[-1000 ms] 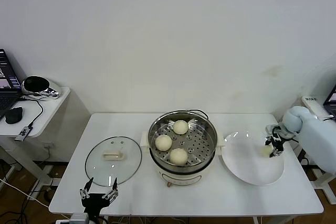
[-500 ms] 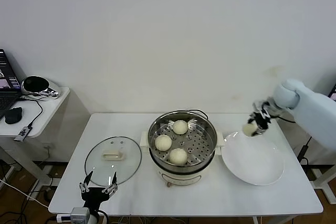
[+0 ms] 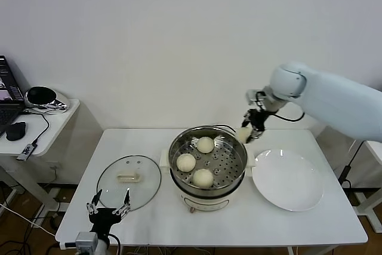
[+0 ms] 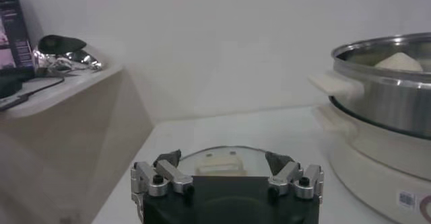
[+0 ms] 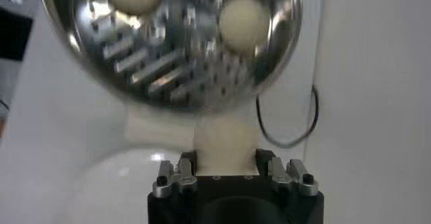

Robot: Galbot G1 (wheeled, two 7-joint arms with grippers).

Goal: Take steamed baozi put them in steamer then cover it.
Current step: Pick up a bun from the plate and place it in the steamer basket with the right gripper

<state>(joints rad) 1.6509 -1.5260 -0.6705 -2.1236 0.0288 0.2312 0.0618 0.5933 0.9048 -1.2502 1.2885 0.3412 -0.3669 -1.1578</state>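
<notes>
No legible txt; steamer [image 4: 377,104] base sticker probably a QR code.

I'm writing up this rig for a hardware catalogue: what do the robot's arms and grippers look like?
The right arm has a smooth, rounded, pale blue-white shell with a ball-like joint and a thin black cable looping at the wrist. The right gripper is a black block with silver metal finger brackets fixed by dark screws. The left gripper matches: black body, silver brackets, dark fingertips. No markings are visible.

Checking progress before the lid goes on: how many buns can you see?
4. Three buns lie on the steamer tray: one at the back, one on the left, one at the front. The fourth is in the right hand, over the steamer's right rim.
</notes>
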